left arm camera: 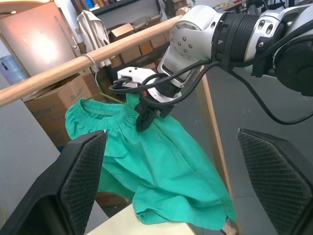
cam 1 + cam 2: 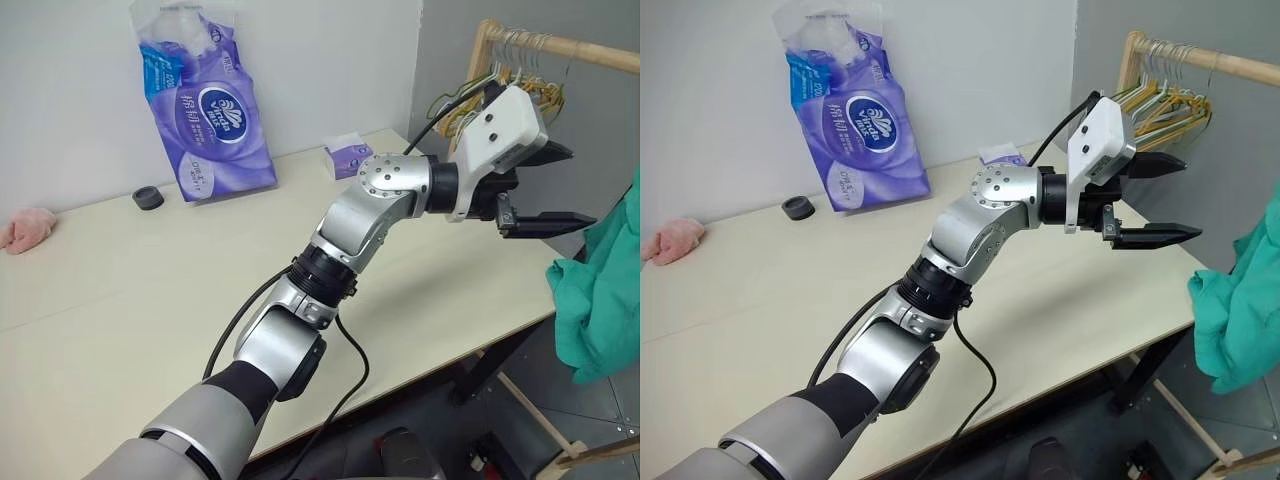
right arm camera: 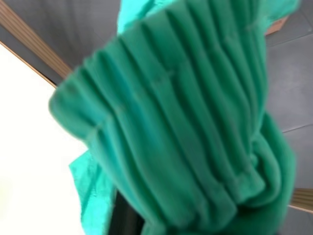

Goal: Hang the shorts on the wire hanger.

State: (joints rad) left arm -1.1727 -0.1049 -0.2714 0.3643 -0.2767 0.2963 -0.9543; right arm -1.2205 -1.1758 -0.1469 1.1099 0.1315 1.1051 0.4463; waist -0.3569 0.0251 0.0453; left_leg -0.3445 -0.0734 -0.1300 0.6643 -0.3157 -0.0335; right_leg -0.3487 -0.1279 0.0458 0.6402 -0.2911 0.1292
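Observation:
The teal-green shorts [image 1: 151, 166] hang by their gathered waistband below a wooden rail [image 1: 49, 78], past the table's right end [image 2: 600, 300]. A thin wire hanger hook [image 1: 90, 62] loops over that rail just above the waistband; the hanger's lower part is hidden in the fabric. My right gripper [image 1: 149, 115] is at one end of the waistband, touching the bunched cloth, which sits close up in the right wrist view [image 3: 186, 127]. My left gripper [image 2: 545, 190] is open and empty. It is held level over the table's right edge, pointing at the shorts.
A bunch of yellow, green and white hangers [image 2: 520, 85] crowds the rail's far end. On the cream table [image 2: 150, 300] stand a purple tissue pack [image 2: 205, 110], a small tissue box [image 2: 348, 157], a black ring [image 2: 148, 198] and a pink cloth [image 2: 28, 230]. Cardboard boxes [image 1: 54, 103] sit behind the rail.

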